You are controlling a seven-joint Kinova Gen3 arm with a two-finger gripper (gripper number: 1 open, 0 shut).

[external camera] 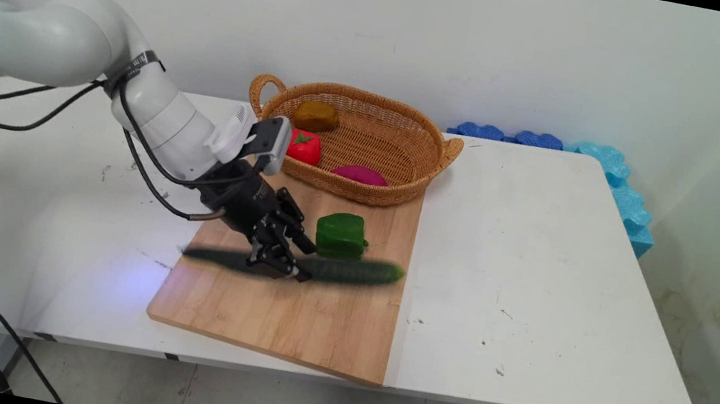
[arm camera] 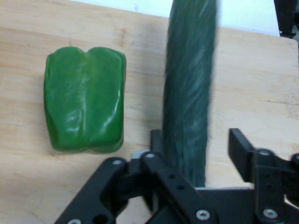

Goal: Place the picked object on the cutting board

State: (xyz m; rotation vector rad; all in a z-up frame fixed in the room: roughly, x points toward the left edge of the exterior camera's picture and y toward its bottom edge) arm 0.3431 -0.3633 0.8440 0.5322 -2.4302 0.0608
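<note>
- Now the gripper [external camera: 284,259] sits low over the cutting board [external camera: 283,320], jaws parted around the cucumber [external camera: 349,271]; whether both fingers press it, I cannot tell.
- Cucumber lies left-to-right across the board.
- Green pepper [external camera: 340,234] just beyond it.
- Basket [external camera: 410,159] at the far edge.

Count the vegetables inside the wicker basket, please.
3 in the wicker basket: a brown one at the back left, a red one in front of it, a magenta one by the front rim. More may lie hidden.
</note>
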